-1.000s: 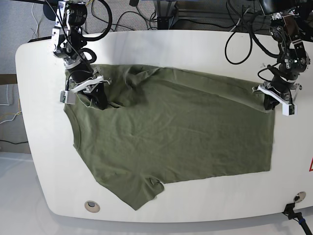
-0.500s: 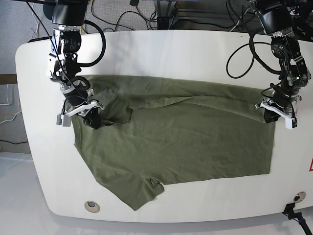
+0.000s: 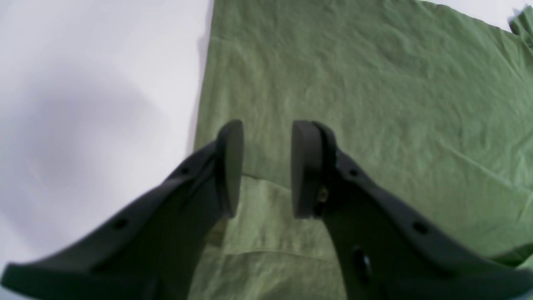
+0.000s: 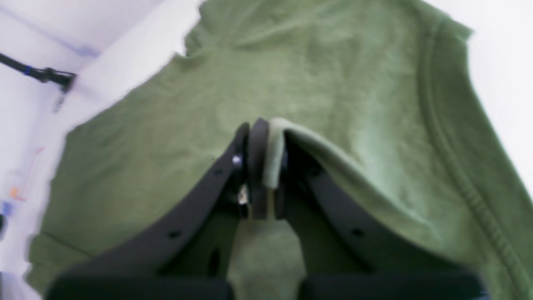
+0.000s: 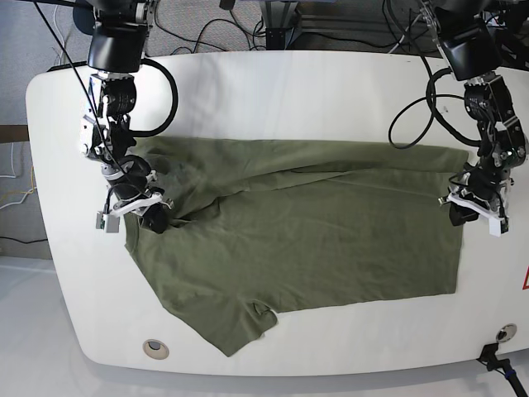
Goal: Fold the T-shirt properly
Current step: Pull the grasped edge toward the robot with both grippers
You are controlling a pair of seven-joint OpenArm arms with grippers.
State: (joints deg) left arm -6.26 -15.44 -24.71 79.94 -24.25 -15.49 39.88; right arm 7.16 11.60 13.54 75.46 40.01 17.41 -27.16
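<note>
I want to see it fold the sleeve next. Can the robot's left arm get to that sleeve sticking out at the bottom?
Probably yes. The left gripper is open and holds nothing, and only flat T-shirt lies between it and the bottom sleeve. Whether the arm stretches that far is hard to tell.

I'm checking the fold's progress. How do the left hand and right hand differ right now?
The left hand has its fingers parted with nothing between them, above the T-shirt by its hem; the right hand is pinched shut on a fold of cloth at the collar end. Both have dark fingers and sit over the shirt.
</note>
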